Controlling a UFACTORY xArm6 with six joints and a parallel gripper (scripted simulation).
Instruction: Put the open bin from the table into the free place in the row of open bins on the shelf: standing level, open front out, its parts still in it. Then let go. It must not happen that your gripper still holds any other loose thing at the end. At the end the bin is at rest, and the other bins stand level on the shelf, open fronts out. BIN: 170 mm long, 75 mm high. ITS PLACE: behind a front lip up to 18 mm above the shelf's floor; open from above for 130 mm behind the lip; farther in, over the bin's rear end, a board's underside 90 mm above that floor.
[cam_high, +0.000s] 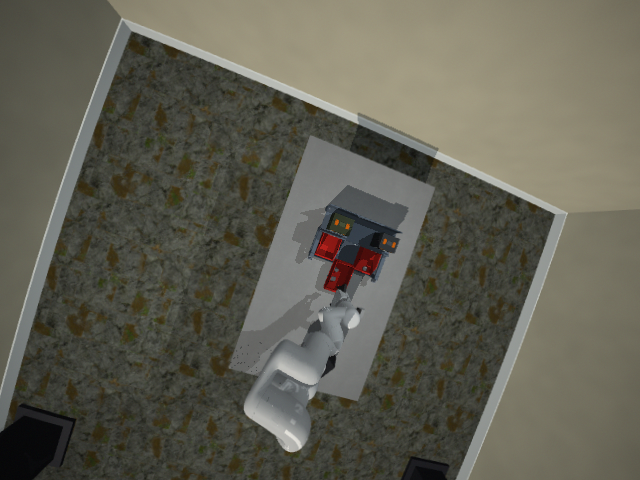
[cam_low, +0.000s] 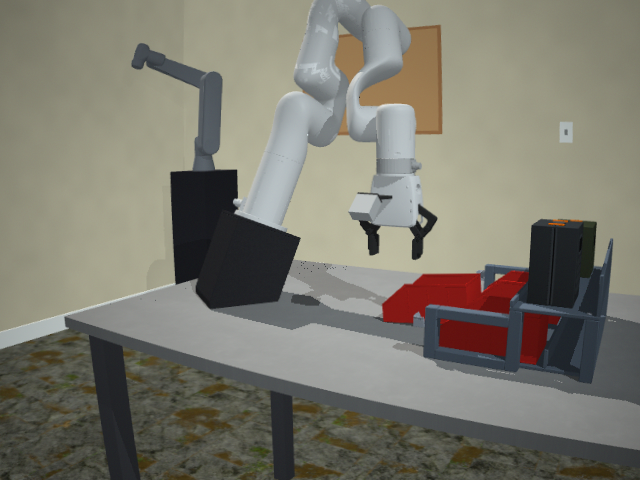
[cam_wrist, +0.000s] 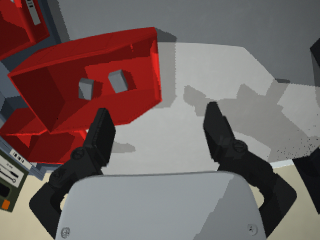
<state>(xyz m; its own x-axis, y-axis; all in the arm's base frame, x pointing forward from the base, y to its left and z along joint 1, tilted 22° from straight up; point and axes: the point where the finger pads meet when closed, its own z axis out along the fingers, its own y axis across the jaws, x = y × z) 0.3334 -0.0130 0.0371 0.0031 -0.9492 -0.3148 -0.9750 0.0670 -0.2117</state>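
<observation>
The open bin (cam_high: 338, 277) (cam_low: 431, 302) (cam_wrist: 57, 82) is red and stands outside the shelf, in front of the gap in the row, its lower front end toward the arm. It looks level; its underside is not visible. Two small grey parts (cam_wrist: 86, 89) (cam_wrist: 118, 81) lie in it. My gripper (cam_low: 394, 255) (cam_wrist: 157, 116) is open and empty, above and just in front of the bin's front end. Red row bins stand left (cam_high: 328, 245) (cam_wrist: 60, 150) and right (cam_high: 368, 260) (cam_low: 473, 338) (cam_wrist: 12, 25) of the gap.
The blue-grey shelf (cam_low: 513, 335) has side posts and rails beside the row. A dark green box (cam_high: 341, 224) and a black box (cam_high: 389, 242) (cam_low: 554, 263) rise high behind the left and right bins. A board crosses behind the gap.
</observation>
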